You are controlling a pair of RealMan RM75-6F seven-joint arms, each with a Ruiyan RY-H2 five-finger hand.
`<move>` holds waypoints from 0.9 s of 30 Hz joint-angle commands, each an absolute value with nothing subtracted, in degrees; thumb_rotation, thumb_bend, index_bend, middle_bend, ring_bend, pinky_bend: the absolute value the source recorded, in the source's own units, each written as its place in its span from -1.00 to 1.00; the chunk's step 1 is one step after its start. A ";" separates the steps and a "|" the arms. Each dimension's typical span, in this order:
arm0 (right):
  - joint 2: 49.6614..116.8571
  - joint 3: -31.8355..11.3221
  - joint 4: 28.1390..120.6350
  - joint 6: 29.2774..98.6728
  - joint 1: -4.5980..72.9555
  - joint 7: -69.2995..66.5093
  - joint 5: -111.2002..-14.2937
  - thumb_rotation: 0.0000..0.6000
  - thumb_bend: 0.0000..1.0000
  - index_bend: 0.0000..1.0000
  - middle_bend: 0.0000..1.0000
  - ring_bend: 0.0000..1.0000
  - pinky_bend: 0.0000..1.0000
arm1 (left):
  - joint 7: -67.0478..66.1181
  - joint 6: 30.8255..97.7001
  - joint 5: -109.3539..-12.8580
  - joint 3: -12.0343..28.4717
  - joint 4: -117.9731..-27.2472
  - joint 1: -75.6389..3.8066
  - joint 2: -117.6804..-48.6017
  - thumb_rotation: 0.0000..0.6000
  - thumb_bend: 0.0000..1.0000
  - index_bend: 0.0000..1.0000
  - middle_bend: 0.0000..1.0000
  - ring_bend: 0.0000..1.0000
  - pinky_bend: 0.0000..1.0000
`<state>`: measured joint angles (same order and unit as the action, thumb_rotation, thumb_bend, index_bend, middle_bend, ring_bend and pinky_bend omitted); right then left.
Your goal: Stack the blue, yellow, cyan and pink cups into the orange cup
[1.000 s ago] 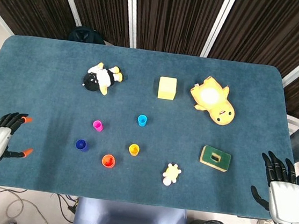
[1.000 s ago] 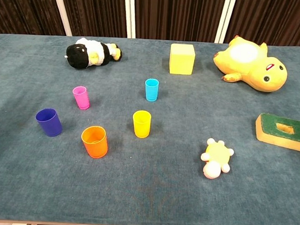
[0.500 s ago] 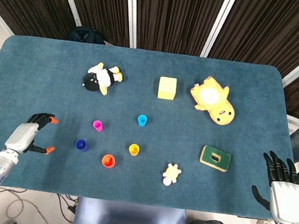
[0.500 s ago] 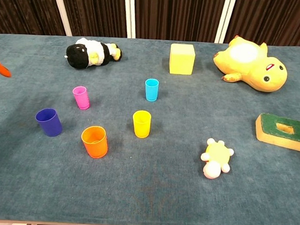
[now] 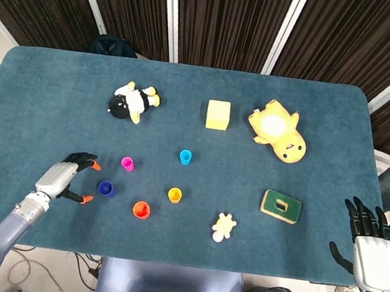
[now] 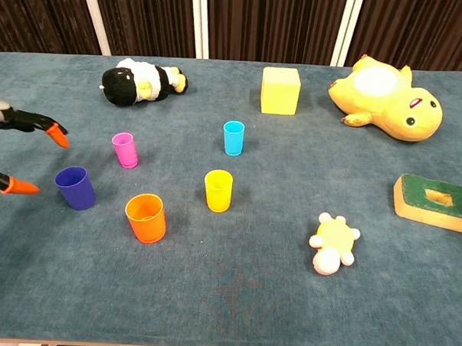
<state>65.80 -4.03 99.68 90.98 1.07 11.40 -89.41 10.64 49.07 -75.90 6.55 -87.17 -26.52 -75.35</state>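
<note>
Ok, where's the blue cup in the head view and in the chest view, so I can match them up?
Head view: the blue cup sits lower left of centre, just right of the left hand, whose fingers are spread and not touching it.
Chest view: the blue cup stands at the left, with the left hand's fingertips at the frame edge beside it.
Shared landmark: the pink cup, its nearest neighbour toward the robot's right.

Left hand (image 5: 67, 176) hovers spread just beside the blue cup (image 5: 105, 189); orange cup (image 5: 141, 210) stands near; right hand (image 5: 369, 240) hovers at the table's (image 5: 45, 101) edge, fingers apart.
</note>
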 commanded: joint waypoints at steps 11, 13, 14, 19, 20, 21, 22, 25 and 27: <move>65.62 -4.17 99.65 91.15 0.99 11.05 -89.25 1.00 -0.35 -0.90 -0.86 -0.73 -0.88 | 5.87 46.95 -73.13 6.73 -85.84 -29.42 -78.64 1.00 -0.67 -0.28 -0.76 -0.94 -0.96; 65.61 -4.21 99.64 91.18 0.99 11.06 -89.24 1.00 -0.35 -0.90 -0.86 -0.73 -0.88 | 5.41 46.96 -73.00 6.76 -85.95 -29.68 -78.86 1.00 -0.64 -0.27 -0.75 -0.94 -0.96; 65.61 -4.23 99.65 91.17 1.00 11.05 -89.20 1.00 -0.35 -0.90 -0.86 -0.73 -0.88 | 5.03 47.01 -72.86 6.77 -85.95 -29.82 -79.01 1.00 -0.63 -0.26 -0.75 -0.94 -0.96; 65.58 -4.27 99.60 91.27 0.96 10.93 -89.21 1.00 -0.35 -0.90 -0.86 -0.73 -0.88 | 3.21 47.22 -72.22 6.45 -85.77 -30.16 -79.51 1.00 -0.62 -0.24 -0.74 -0.94 -0.96; 65.60 -4.33 99.58 91.34 0.95 10.86 -89.18 1.00 -0.35 -0.90 -0.86 -0.73 -0.88 | 2.88 47.26 -71.99 6.35 -85.76 -30.18 -79.61 1.00 -0.62 -0.23 -0.74 -0.94 -0.96; 65.61 -4.38 99.59 91.43 0.92 10.78 -89.12 1.00 -0.35 -0.90 -0.86 -0.73 -0.88 | 2.61 47.27 -71.76 6.25 -85.74 -30.20 -79.69 1.00 -0.62 -0.23 -0.74 -0.94 -0.96; 65.62 -4.39 99.63 91.49 0.87 10.71 -89.08 1.00 -0.35 -0.90 -0.86 -0.73 -0.88 | 2.40 47.23 -71.53 6.17 -85.72 -30.24 -79.78 1.00 -0.62 -0.23 -0.73 -0.94 -0.96; 65.58 -4.38 99.66 91.54 0.80 10.68 -88.99 1.00 -0.35 -0.90 -0.86 -0.73 -0.88 | 2.11 47.01 -71.22 6.06 -85.74 -30.45 -79.97 1.00 -0.60 -0.22 -0.73 -0.94 -0.96; 65.56 -4.47 99.71 91.49 0.84 10.69 -88.87 1.00 -0.35 -0.90 -0.86 -0.73 -0.88 | 1.88 46.82 -71.22 5.90 -85.90 -30.69 -80.07 1.00 -0.58 -0.19 -0.72 -0.94 -0.96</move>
